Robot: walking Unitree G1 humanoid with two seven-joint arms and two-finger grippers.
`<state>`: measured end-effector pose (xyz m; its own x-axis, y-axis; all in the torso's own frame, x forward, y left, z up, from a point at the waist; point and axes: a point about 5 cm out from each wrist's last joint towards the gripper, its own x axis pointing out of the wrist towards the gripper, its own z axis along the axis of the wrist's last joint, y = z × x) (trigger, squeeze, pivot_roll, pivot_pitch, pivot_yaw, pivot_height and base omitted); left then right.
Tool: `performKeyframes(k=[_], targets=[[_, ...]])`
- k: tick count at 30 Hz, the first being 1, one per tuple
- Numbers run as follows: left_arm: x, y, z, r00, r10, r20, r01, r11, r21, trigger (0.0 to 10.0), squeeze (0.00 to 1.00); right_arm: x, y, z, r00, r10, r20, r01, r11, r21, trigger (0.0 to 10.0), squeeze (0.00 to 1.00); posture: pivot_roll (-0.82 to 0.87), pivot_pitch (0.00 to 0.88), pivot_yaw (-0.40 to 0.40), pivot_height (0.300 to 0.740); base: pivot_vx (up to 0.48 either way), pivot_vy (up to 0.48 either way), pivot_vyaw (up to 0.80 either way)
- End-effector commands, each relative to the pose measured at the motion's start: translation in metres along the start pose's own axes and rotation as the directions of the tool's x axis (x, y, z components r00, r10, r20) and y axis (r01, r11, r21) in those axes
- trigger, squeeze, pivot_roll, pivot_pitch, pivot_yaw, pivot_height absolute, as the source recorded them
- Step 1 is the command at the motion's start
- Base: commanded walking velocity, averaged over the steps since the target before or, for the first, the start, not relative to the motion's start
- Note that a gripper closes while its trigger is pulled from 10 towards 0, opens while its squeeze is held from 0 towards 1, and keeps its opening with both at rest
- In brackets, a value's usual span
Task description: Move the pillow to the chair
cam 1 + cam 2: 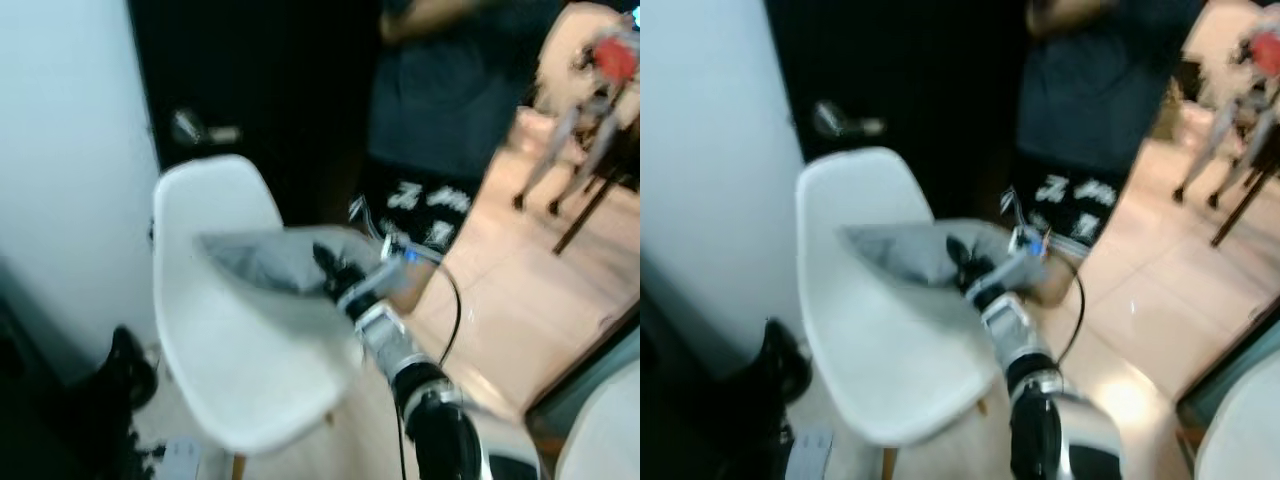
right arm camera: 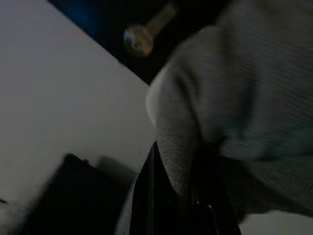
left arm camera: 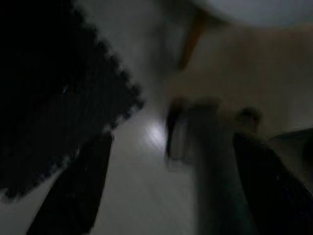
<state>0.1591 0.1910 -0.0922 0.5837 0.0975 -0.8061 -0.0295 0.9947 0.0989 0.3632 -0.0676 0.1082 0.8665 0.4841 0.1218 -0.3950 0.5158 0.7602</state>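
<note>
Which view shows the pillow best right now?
The left eye view: the whole grey pillow shows over the white chair, with the right gripper shut on its edge. The right eye view shows the same scene. The right wrist view gives a dark close-up of fabric pinched between the fingers.

You will find nothing here that can be read. The person's dark shorts (image 1: 425, 205) carry white markings that look like lettering, but the blur leaves no letter you could make out.
</note>
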Motion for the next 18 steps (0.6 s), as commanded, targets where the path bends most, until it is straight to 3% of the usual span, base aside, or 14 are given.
performKeyframes(k=[1,8,10,12,13,15,18], targets=[[-0.001,0.0,-0.005,1.0,0.0,-0.026,0.0,1.0,0.014,10.0,0.0,0.002,0.003,-0.003,1.0,0.008,-0.015,-0.009,0.999,-0.041,10.0,0.0,0.21,0.0,-0.123,0.74,0.315,0.0,0.0],[-0.001,-0.001,-0.006,1.0,-0.002,-0.03,0.003,1.0,0.026,10.0,0.0,0.0,0.003,-0.008,0.999,0.0,-0.054,-0.005,0.996,-0.093,10.0,0.0,0.21,0.0,-0.12,0.74,0.0,0.0,0.0],[-0.001,-0.001,-0.006,1.0,-0.007,-0.031,0.008,0.999,0.032,10.0,0.0,-0.001,0.001,-0.013,0.994,-0.028,-0.103,0.012,0.989,-0.148,10.0,0.0,0.21,0.0,-0.119,0.74,0.0,0.0,0.0],[-0.001,-0.001,-0.006,0.999,-0.011,-0.033,0.012,0.999,0.036,10.0,0.0,-0.008,-0.007,-0.033,0.951,-0.125,-0.284,0.018,0.936,-0.351,10.0,0.0,0.2,0.0,-0.115,0.74,0.0,0.0,0.0],[-0.001,-0.001,-0.006,0.999,-0.011,-0.033,0.012,0.999,0.036,10.0,0.0,-0.008,-0.007,-0.033,0.951,-0.125,-0.284,0.018,0.936,-0.351,10.0,0.0,0.2,0.0,-0.115,0.74,0.0,0.0,0.0],[-0.001,-0.002,-0.006,0.999,-0.016,-0.033,0.017,0.999,0.04,10.0,0.0,-0.022,-0.019,-0.055,0.865,-0.231,-0.446,-0.021,0.871,-0.492,10.0,0.0,0.2,0.0,-0.111,0.74,0.0,0.0,0.0],[-0.001,-0.002,-0.006,0.999,-0.022,-0.033,0.023,0.999,0.047,10.0,0.0,-0.044,-0.033,-0.077,0.748,-0.321,-0.581,-0.058,0.841,-0.539,10.0,0.0,0.21,0.0,-0.113,0.74,0.0,0.0,0.0]])
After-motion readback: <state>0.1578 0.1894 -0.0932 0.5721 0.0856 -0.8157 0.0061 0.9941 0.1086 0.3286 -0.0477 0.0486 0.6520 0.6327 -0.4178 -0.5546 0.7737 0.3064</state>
